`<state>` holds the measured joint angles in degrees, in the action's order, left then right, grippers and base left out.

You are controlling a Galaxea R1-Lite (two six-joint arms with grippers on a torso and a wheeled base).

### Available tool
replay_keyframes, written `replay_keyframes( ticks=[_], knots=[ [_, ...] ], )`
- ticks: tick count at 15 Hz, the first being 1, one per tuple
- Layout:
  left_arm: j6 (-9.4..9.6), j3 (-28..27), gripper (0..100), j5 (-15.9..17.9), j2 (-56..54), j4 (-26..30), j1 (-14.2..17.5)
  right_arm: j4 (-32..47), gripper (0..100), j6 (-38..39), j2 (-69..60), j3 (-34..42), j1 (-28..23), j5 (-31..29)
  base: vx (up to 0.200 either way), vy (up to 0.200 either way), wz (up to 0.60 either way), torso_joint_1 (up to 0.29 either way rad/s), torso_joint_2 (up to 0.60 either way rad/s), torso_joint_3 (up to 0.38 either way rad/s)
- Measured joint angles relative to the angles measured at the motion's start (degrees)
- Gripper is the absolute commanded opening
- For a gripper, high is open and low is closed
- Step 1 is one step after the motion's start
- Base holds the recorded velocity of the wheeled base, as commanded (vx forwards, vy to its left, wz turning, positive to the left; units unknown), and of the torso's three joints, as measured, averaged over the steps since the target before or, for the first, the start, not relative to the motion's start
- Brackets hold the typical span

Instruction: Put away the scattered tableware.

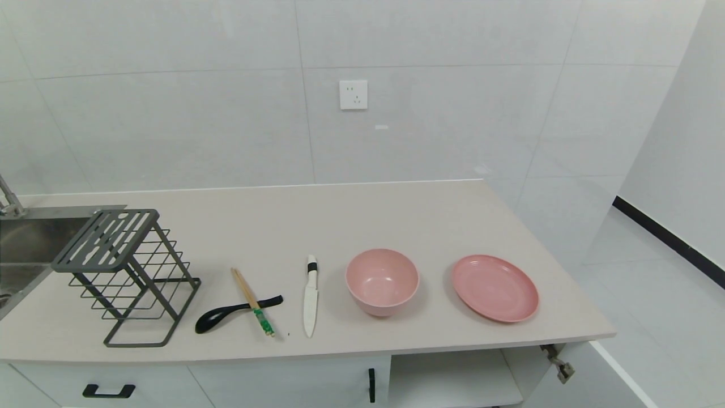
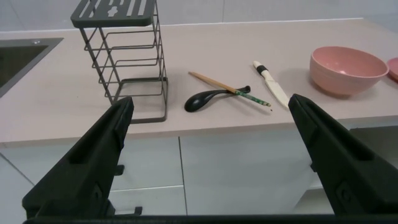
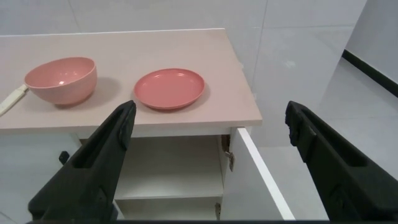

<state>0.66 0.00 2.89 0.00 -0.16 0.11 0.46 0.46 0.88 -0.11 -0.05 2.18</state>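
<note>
Tableware sits in a row along the front of the bench (image 1: 340, 221), none of it put away yet. From my left: a grey wire rack (image 1: 107, 238) stands upright beside the sink (image 1: 28, 238); next to it lies a black spoon (image 1: 226, 313) with a pair of chopsticks (image 1: 252, 300) crossed over its handle. A white knife (image 1: 310, 300) lies just beyond them, tip toward the front edge, apart from both. A pink bowl (image 1: 382, 281) stands upright between the knife and a pink plate (image 1: 494, 287), touching neither. The plate is nearest the bench's right end. Below that end, a cupboard door (image 3: 252, 174) hangs open with a white shelf (image 3: 168, 168) visible inside. I see the left gripper (image 2: 210, 106) low in front of the bench, level with the spoon, jaws spread wide and holding nothing. The right gripper (image 3: 210, 107) is in front of the open cupboard, jaws likewise wide apart and empty.
</note>
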Motion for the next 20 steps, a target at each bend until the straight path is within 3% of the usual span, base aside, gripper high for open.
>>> replay_keyframes(
  ticks=[4, 7, 9, 13, 20],
  knots=[
    [0.34, 0.0, 100, -0.13, 0.0, 0.0, -0.04, -1.44, 100, 0.84, 0.0, 0.04, 0.05, -0.02, 0.0, 0.0, 0.0, 0.0, 0.0, 0.0],
    [0.49, 0.0, 100, -0.18, 0.0, 0.05, -0.04, -14.91, 100, 3.34, 0.0, -0.1, 0.0, 0.52, 0.0, 0.0, 0.0, 0.0, 0.0, 0.0],
    [0.46, 0.0, 100, -0.18, 0.0, 0.05, -0.04, -15.21, 100, 3.52, 0.44, -0.85, -0.2, 6.55, 0.0, 0.0, 0.0, 0.0, 0.0, 0.0],
    [0.45, 0.0, 100, -0.24, 0.0, 0.02, -0.04, -13.32, 100, 2.76, 10.47, -8.66, 0.32, 12.09, 0.0, 0.0, 0.0, 0.0, 0.0, 0.0],
    [-0.01, 0.0, 100, 0.17, 0.0, 0.05, -0.04, -12.75, 100, -0.35, 32.28, -12.75, 5.03, 15.21, 0.0, 0.0, 0.0, 0.0, 0.0, 0.0]
  ],
)
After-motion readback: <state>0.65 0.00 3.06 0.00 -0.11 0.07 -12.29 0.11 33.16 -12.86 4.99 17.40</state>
